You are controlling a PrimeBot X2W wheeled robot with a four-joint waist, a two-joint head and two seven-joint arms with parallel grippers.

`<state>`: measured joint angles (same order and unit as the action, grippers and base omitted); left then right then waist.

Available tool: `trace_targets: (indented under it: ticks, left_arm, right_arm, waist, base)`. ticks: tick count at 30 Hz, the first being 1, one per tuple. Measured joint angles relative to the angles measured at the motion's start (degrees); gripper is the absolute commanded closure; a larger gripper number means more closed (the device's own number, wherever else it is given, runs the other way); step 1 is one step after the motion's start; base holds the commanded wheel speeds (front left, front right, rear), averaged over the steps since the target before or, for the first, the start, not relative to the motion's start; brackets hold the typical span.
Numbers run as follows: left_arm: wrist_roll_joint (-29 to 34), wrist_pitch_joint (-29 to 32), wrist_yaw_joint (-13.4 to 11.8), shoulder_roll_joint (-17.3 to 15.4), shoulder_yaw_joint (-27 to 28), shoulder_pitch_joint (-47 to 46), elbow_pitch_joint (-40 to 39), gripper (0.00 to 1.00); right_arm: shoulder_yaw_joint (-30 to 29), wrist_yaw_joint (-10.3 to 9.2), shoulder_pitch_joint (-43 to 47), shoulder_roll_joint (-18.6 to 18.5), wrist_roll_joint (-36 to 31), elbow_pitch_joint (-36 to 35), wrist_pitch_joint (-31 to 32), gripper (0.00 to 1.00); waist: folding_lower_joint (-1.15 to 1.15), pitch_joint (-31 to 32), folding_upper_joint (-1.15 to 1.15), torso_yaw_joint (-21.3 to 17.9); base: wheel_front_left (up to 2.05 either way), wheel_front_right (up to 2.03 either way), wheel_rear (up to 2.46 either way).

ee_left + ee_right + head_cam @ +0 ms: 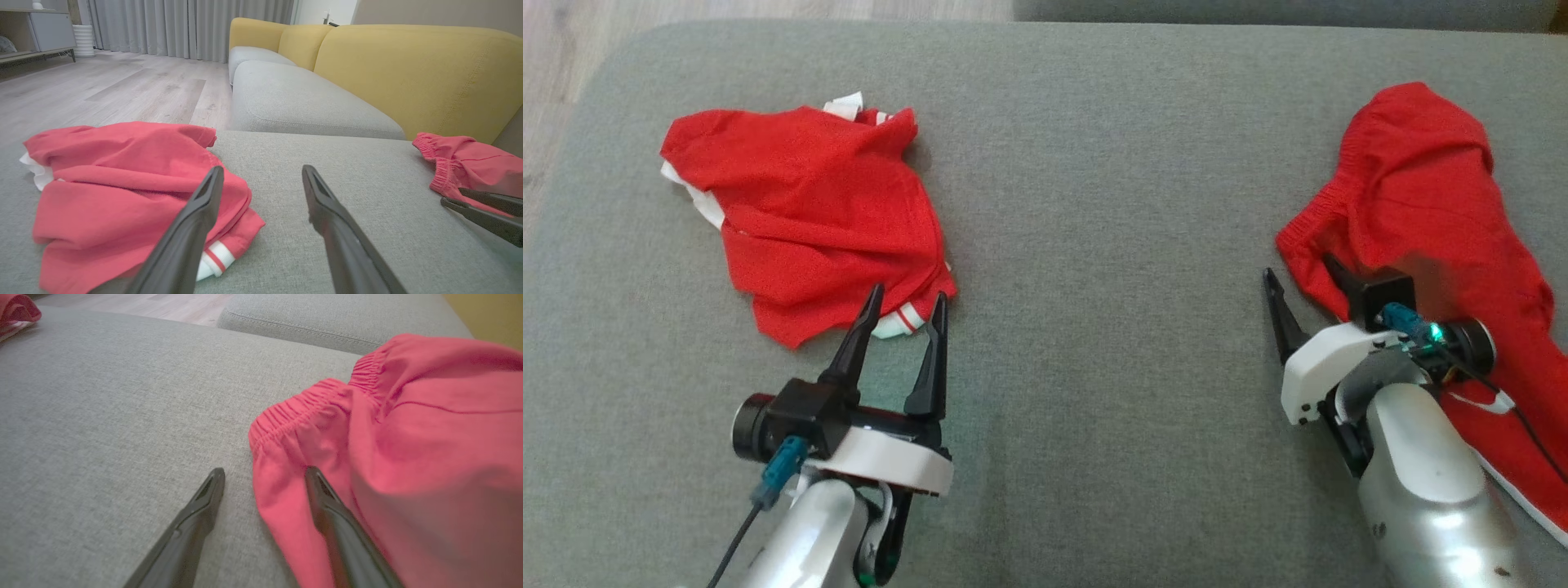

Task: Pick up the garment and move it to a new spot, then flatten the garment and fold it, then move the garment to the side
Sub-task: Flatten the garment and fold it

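A: Head view: where are the garments?
B: 2 lie well apart on the grey woven sofa cushion (1094,245). A crumpled red garment with white trim (800,204) is on the left. The red shorts (1421,180) on the right have a gathered elastic waistband and a white curved mark (1486,400).
A: Fingers?
B: Both pairs are spread. The left gripper (910,292) is at the trim, and the right gripper (1298,268) straddles the shorts' edge.

This is a home living room. There is a mustard-yellow fabric sofa backrest (408,73) over grey fabric seat cushions (302,102), a pale wood-plank floor (122,85), grey floor-length pleated curtains (184,24) and a low grey cabinet (49,28) beside them.
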<state>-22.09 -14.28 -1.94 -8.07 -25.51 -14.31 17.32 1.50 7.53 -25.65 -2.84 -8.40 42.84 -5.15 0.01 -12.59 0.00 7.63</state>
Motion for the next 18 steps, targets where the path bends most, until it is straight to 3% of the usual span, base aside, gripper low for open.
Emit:
trace_targets:
  ticks: [2,3,4,5,11,18]
  left_arm:
    - [0.00,0.00,0.00,0.03,-0.04,-0.20,0.14,0.00]
    - [0.00,0.00,0.00,0.04,-0.05,-0.33,0.21,0.00]
    - [0.00,0.00,0.00,0.04,-0.05,-0.50,0.25,0.00]
    - [0.00,0.00,0.01,0.04,-0.05,-0.65,0.33,0.00]
    - [0.00,-0.01,0.00,0.18,-0.18,-0.75,1.20,0.00]
    - [0.00,-0.01,-0.03,0.01,-0.18,-0.71,1.36,0.00]
  right_arm:
    - [-0.49,0.00,-1.39,-0.09,-0.04,2.27,-0.98,0.00]
    - [-0.44,0.00,-2.00,-0.11,0.29,3.23,-1.57,0.06]
    - [-0.27,0.00,-2.59,-0.12,0.71,4.11,-2.16,0.82]
    - [-0.13,0.00,-3.17,-0.11,1.54,4.99,-2.90,1.00]
    - [6.39,0.00,-5.11,-0.41,10.65,8.01,-7.03,1.00]
    - [20.68,0.00,-5.22,-0.64,23.39,5.06,-8.57,1.00]
  waist:
    - [0.00,-0.30,0.00,0.38]
    - [0.00,-0.40,0.00,0.50]
    - [0.00,-0.47,0.00,0.56]
    - [0.00,-0.50,0.00,0.59]
    - [-0.01,0.41,0.00,0.22]
    - [-0.01,2.20,0.00,-0.63]
  base:
    - [0.00,0.00,0.00]
    - [0.00,0.00,0.00]
    - [0.00,0.00,0.00]
    - [0.00,0.00,0.00]
    - [0.00,0.00,0.00]
    - [0.00,0.00,0.00]
